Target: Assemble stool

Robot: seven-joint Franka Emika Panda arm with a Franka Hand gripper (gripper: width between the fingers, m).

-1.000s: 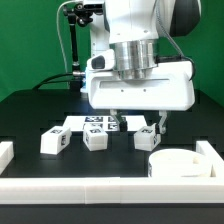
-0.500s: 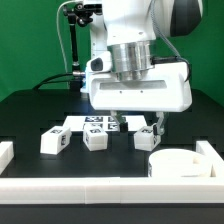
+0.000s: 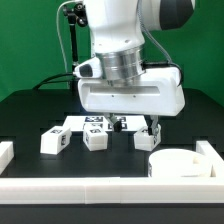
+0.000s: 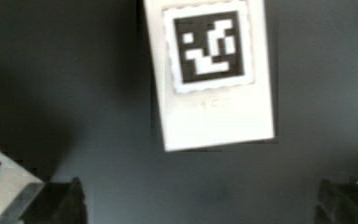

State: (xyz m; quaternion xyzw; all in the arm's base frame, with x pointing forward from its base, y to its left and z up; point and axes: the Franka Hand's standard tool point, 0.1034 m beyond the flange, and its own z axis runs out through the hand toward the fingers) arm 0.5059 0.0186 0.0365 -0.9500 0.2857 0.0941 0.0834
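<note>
The claw (image 3: pixel 136 126) hangs low over the table with its two fingers (image 4: pixel 60 200) spread well apart and nothing between them, so it grips no part. Just ahead of the fingertips the nearest leg (image 4: pixel 211 75) lies flat on its side, its square tag facing up. My guess is that the claw is held wide so it can come down around this leg. Farther from the claw, toward the exterior view's left, the second leg (image 3: pixel 96 140) and the third leg (image 3: pixel 55 142) lie loose and apart from each other, easy to reach one at a time. To the claw's other side, nearer the front, the seat disc (image 3: pixel 180 162) rests alone with no legs fitted, so the stool looks barely begun. The marker board (image 3: pixel 92 122) lies behind the legs. Everything sits on a black tabletop (image 3: pixel 30 115) fenced by white border rails (image 3: pixel 110 188), with a plain green wall (image 3: pixel 30 40) behind.
</note>
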